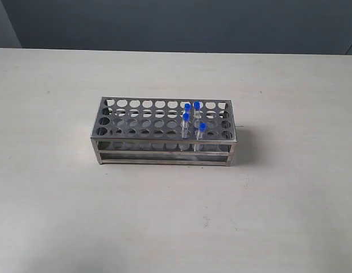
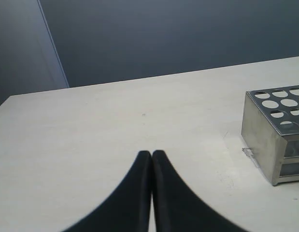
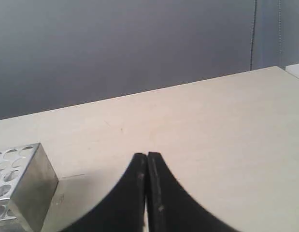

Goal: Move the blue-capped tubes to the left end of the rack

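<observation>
The shiny steel rack (image 1: 164,132) stands on the table in the middle of the exterior view. Several blue-capped tubes (image 1: 187,108) (image 1: 197,106) (image 1: 186,118) (image 1: 202,127) stand upright in holes toward its right end. Neither arm shows in the exterior view. In the left wrist view my left gripper (image 2: 151,154) is shut with nothing in it, off the rack's end (image 2: 277,130). In the right wrist view my right gripper (image 3: 147,156) is also shut and empty, with a rack corner (image 3: 21,188) at the picture's edge. No tubes show in either wrist view.
The pale table (image 1: 62,216) runs wide around the rack on all sides. A dark grey wall (image 1: 176,23) stands behind the table's far edge.
</observation>
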### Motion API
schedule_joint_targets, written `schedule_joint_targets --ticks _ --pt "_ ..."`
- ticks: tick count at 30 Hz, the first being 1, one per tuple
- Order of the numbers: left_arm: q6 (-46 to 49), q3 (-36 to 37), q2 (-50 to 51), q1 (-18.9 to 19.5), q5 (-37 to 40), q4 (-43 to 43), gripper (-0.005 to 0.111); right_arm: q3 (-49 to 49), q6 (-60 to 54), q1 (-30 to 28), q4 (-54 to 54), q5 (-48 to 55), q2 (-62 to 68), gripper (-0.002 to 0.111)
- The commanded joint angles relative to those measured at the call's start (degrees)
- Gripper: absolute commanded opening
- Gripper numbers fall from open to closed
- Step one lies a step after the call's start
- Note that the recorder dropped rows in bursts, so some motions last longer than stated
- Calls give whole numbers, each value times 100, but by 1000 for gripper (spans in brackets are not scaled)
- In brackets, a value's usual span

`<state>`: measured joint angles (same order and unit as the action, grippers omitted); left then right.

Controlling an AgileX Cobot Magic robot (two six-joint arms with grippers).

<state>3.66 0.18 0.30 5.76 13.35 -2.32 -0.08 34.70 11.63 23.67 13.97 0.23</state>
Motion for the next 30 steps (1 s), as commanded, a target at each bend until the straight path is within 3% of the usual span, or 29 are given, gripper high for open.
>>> schedule_joint_targets --ticks 1,9,18,22,27,30 --pt "-3 -18 -30 -23 -5 -10 1 8 -33 -30 505 -237 -23 0" --pt "-3 -18 -30 -23 -5 -10 1 8 493 -30 -742 -3501 -23 0" --pt "-3 -18 -30 -23 -5 -10 1 8 1011 -18 -1225 -3554 -23 0" --pt "-3 -18 -30 -23 -5 -10 1 -48 460 -18 -904 -3418 -23 0" --pt "-3 -18 -30 -23 -5 -10 1 -1232 -74 -18 -242 -2992 818 0" --pt "-3 -18 -30 -23 -5 -10 1 -2109 -41 -18 785 -2980 1785 0"
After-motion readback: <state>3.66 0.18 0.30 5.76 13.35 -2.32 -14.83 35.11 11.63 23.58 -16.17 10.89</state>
